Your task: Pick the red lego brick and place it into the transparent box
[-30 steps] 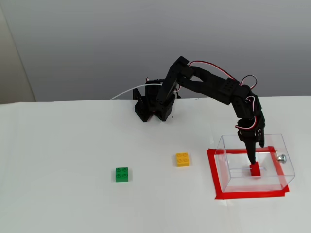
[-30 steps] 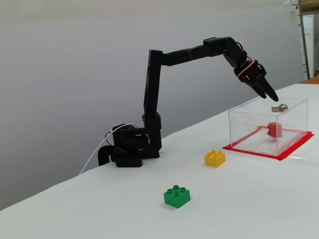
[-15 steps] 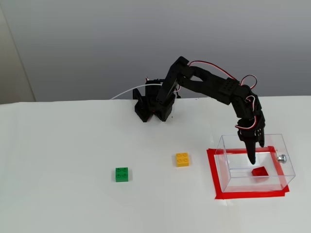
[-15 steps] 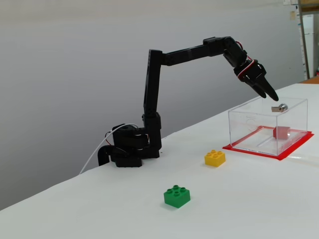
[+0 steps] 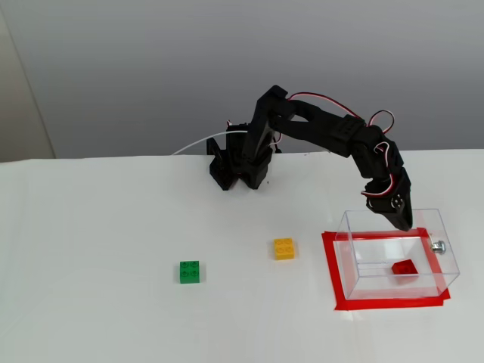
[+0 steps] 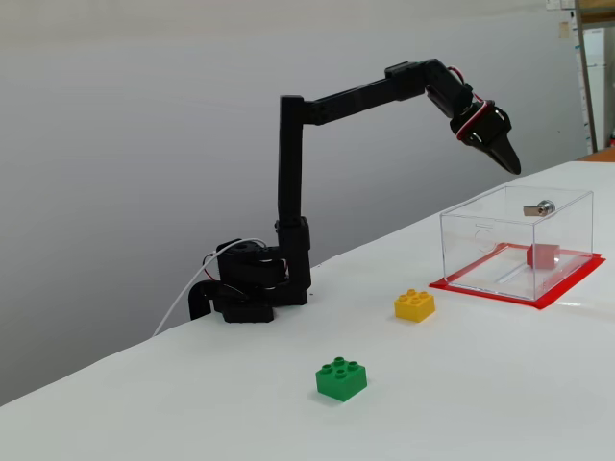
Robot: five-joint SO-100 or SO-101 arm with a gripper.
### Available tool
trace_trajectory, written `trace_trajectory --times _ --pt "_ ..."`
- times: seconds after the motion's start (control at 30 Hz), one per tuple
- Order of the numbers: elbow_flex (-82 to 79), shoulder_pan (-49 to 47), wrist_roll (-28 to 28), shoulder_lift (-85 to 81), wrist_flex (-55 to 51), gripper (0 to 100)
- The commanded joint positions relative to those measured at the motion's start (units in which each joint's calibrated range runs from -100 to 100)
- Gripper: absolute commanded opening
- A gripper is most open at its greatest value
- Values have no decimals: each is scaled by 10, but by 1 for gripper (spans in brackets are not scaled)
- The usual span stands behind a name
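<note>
The red lego brick (image 5: 404,267) lies on the floor of the transparent box (image 5: 355,249), and shows through the clear wall in the other fixed view (image 6: 544,255). The box (image 6: 480,240) stands on the table inside a red tape outline, with a silver knob (image 5: 438,246) on one side. My gripper (image 5: 403,221) hangs above the box's far side, its jaws together and holding nothing. In the side-on fixed view the gripper (image 6: 509,161) is clearly above the box's rim, pointing down.
A yellow brick (image 5: 284,248) lies to the left of the box and a green brick (image 5: 190,271) further left. Red tape (image 5: 386,304) outlines the box. The arm's base (image 5: 238,162) stands at the back of the white table.
</note>
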State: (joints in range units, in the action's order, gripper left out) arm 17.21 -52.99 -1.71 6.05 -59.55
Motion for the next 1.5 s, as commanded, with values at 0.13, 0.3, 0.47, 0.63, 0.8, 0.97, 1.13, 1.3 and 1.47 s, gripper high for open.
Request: trace_trajectory --times 0.13,0.3,0.47,0.63,0.8,0.97,1.13,1.3,1.47 --pt "2 53 -2 -104 -2 2" --pt "2 106 -2 -155 -2 2" --pt "-2 169 2 -215 -3 2" --pt "-38 240 3 -287 -3 2" --pt "-93 314 4 -362 -3 2" --pt "-161 379 4 -444 -2 2" --pt "-273 451 4 -521 0 2" --pt "-394 501 4 -606 5 2" --pt "-495 534 4 -692 5 2"
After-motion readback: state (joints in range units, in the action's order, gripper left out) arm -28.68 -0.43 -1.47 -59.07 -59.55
